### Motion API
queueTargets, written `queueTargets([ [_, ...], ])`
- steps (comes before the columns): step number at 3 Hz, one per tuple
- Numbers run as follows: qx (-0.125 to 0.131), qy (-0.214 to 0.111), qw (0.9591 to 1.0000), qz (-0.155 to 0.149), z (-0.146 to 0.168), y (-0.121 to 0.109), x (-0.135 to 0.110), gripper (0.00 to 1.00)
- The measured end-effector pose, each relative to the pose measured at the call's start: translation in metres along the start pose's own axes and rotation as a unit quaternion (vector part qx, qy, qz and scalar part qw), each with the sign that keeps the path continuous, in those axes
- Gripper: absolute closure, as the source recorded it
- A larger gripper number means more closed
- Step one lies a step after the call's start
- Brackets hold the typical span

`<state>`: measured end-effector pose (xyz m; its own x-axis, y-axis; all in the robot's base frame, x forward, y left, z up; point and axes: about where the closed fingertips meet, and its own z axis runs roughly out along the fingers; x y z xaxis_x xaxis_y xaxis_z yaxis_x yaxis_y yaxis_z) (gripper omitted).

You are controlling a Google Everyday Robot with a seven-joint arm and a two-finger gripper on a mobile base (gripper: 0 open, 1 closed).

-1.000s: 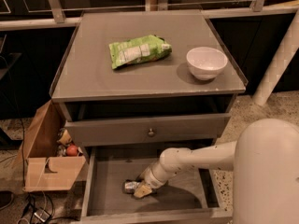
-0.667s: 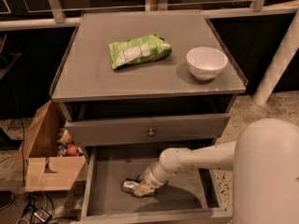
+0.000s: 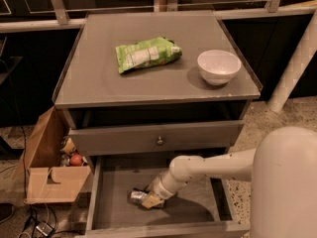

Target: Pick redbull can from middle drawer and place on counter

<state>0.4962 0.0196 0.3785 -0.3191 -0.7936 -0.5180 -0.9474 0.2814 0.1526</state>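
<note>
Down in the pulled-out middle drawer (image 3: 198, 211), the gripper (image 3: 152, 200) sat low over the grey floor, left of the drawer's middle. The redbull can (image 3: 136, 196) lay on its side right at the gripper's tip, its silver end poking out toward the drawer's left wall, and the two looked to be touching. The claw was clamped on the can. Behind the gripper the white arm (image 3: 210, 166) sloped up and to the right to the rounded robot body (image 3: 287, 182) at the picture's edge. Above the arm, the drawer with the small round knob (image 3: 160, 141) stood slightly out of the cabinet. On the counter (image 3: 99, 76) a green snack bag (image 3: 146, 53) lay near the middle, and a white bowl (image 3: 218, 66) stood apart from it toward the right edge. A cardboard box (image 3: 44, 185) stood on the floor left of the cabinet.
</note>
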Motion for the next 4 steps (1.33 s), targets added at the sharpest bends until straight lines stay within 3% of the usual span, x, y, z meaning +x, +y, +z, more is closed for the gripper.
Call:
queueTargets([
  [2, -0.01, 0.015, 0.9997, 0.014, -0.076, 0.029, -0.034, 1.0],
  [3, -0.012, 0.025, 0.9996, -0.001, -0.132, 0.056, -0.063, 1.0],
  [4, -0.012, 0.025, 0.9996, -0.002, -0.132, 0.056, -0.063, 1.0],
])
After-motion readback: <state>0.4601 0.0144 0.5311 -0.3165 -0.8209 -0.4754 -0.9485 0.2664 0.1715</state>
